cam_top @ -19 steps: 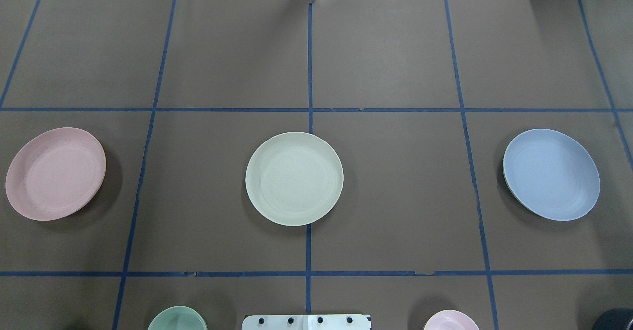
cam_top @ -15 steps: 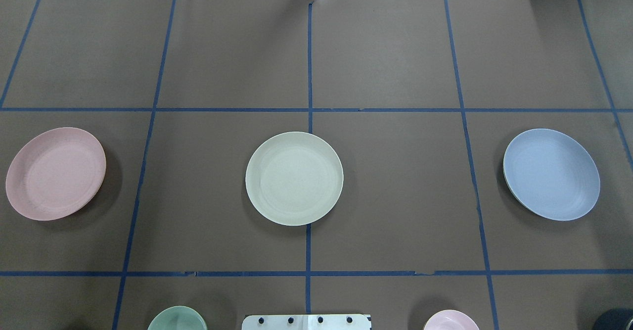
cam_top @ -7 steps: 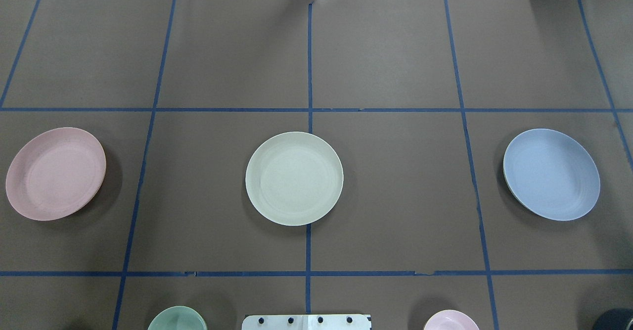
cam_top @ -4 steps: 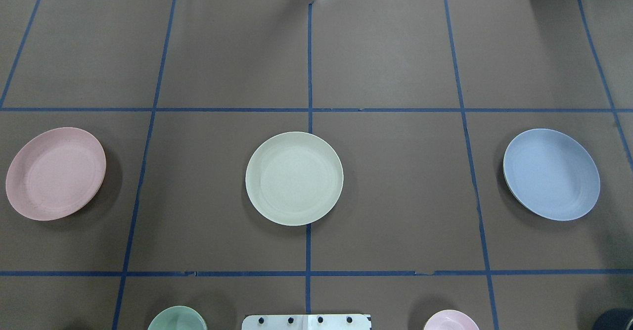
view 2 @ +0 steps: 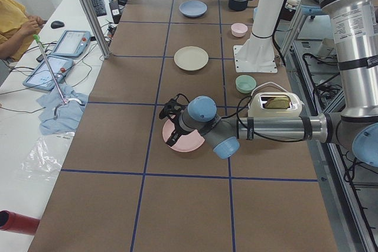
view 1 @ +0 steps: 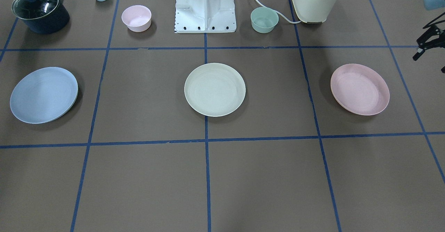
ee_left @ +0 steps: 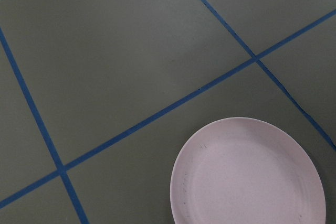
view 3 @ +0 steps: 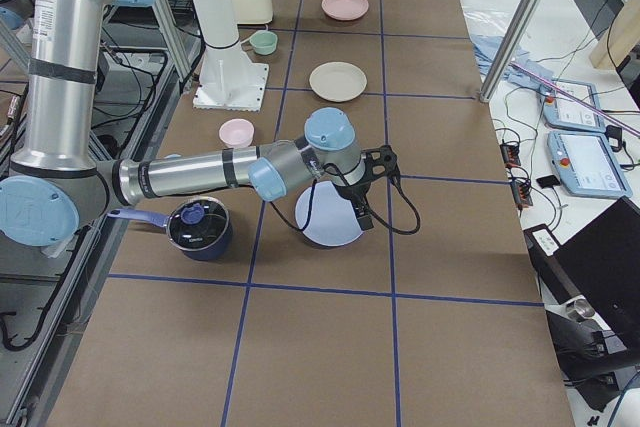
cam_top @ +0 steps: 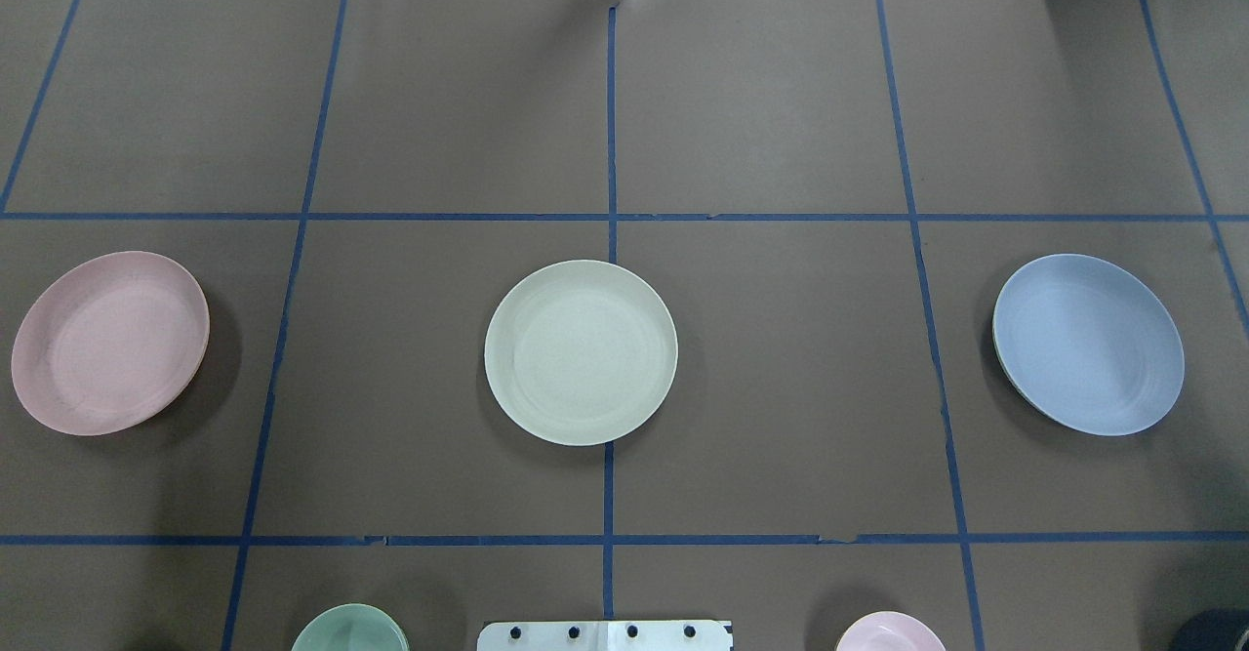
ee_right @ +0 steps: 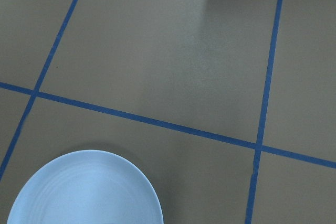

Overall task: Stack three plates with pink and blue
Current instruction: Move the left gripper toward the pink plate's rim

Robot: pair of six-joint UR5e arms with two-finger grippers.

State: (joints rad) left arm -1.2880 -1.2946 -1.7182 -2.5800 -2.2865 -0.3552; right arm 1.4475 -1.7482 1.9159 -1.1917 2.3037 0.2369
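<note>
The left gripper (view 2: pixel 171 122) is held above the surface (cam_top: pixel 781 387) close to the pink plate (cam_top: pixel 109 342). Its jaws are spread wide. The right gripper (view 3: pixel 368 187) is held likewise close to the blue plate (cam_top: pixel 1088 344). It shows only in the right side view, and its jaws are spread wide too. Neither gripper is seen carrying anything. In the overhead view the cream-white plate (cam_top: pixel 581 351) lies flat at the centre, across the middle tape line (cam_top: pixel 612 124). The pink plate lies at its 9 o'clock and the blue plate at its 3 o'clock, each well apart from it. Finding: no plate rests on another, so stacking has not begun. Outstanding, in my judgement: take the pink plate and the blue plate by the rim, carry each to the centre, and set them in turn on the cream-white plate. Each wrist view shows its plate at the lower edge, consistent with an approach stage.
</note>
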